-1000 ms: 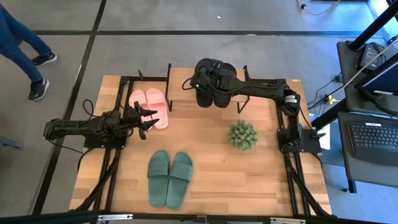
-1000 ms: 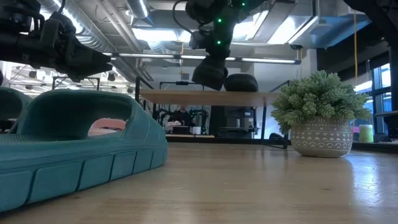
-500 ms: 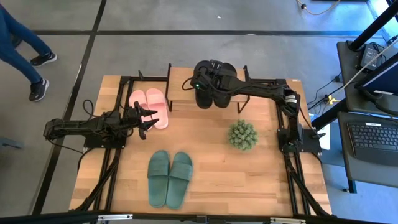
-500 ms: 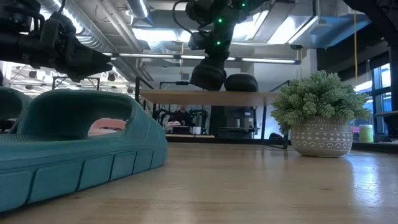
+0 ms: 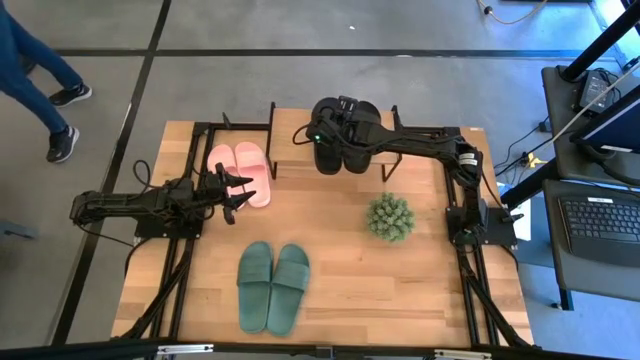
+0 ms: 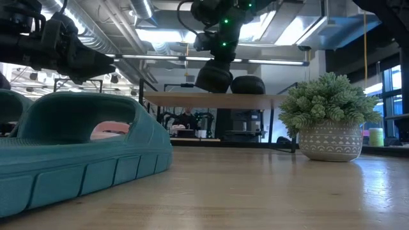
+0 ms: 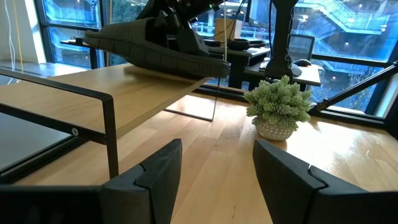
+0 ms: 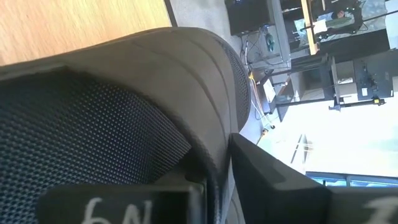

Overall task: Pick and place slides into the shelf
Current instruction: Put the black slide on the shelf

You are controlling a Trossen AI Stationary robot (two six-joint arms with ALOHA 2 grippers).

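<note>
One of the black rubber slides (image 5: pixel 345 135) is gripped by the right gripper (image 5: pixel 327 133) over the light wooden plank shelf (image 5: pixel 290 130), the other resting on it, long axes running front-to-back; the left gripper (image 5: pixel 238 190) waits spread, empty, beside the pink rubber slides (image 5: pixel 238 172)

The right arm reaches from its base at 3 o'clock to the table's 12 o'clock edge, its right gripper (image 5: pixel 330 135) clamped on a black slide (image 5: pixel 345 140). The left arm lies low at 9 o'clock, its left gripper (image 5: pixel 237 192) spread, fingers (image 7: pixel 283 171) apart.
</note>
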